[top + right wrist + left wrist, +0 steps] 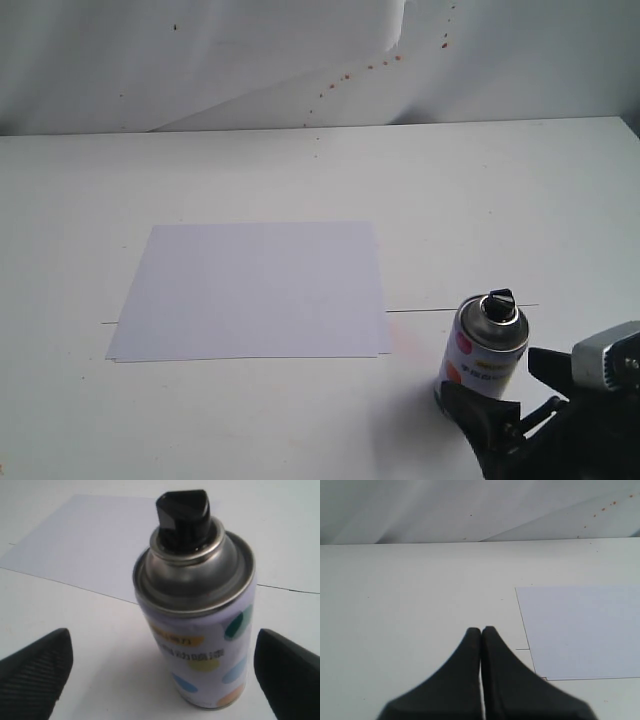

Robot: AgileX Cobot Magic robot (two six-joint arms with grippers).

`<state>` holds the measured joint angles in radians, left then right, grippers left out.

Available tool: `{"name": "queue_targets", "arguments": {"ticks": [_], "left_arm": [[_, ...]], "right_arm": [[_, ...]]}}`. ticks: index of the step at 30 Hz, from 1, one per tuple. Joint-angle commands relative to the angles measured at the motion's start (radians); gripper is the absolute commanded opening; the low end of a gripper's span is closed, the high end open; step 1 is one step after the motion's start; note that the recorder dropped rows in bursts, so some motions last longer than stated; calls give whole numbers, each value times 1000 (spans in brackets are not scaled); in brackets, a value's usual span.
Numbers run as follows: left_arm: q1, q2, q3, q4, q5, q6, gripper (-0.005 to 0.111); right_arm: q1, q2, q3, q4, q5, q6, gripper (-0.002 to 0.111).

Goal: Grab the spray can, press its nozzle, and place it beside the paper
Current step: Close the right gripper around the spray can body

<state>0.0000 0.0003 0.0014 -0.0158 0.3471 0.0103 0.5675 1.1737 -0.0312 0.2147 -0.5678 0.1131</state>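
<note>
Spray can [483, 350]: upright on the surface [500, 200], beside the paper [250, 290].
Right claw [161, 632]: spread, flanking the spray can, not touching.
Left claw [481, 630]: pressed together.

The spray can [200, 630] has a glossy printed white body and a dull silver metal dome with a brighter rolled rim. Its nozzle [182, 512] is shiny black plastic. The paper [255, 290] is smooth, matt and bluish white. The table [500, 190] is smooth, matt white. The right gripper [162, 645] has matt black fingers [35, 672] with a fine ribbed texture, while the left gripper [481, 630] has smooth matt black fingers [465, 680]. At the far side, the backdrop [200, 60] looks like creased white sheeting.
</note>
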Motion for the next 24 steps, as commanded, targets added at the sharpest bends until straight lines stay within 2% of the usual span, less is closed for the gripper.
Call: {"name": "queue_targets", "arguments": {"ticks": [1, 24], "left_arm": [[0, 0, -1, 3, -6, 0, 0], [0, 0, -1, 3, -6, 0, 0]], "right_arm": [[2, 64, -1, 47, -24, -51, 90], [2, 294, -1, -7, -232, 24, 90]]}}
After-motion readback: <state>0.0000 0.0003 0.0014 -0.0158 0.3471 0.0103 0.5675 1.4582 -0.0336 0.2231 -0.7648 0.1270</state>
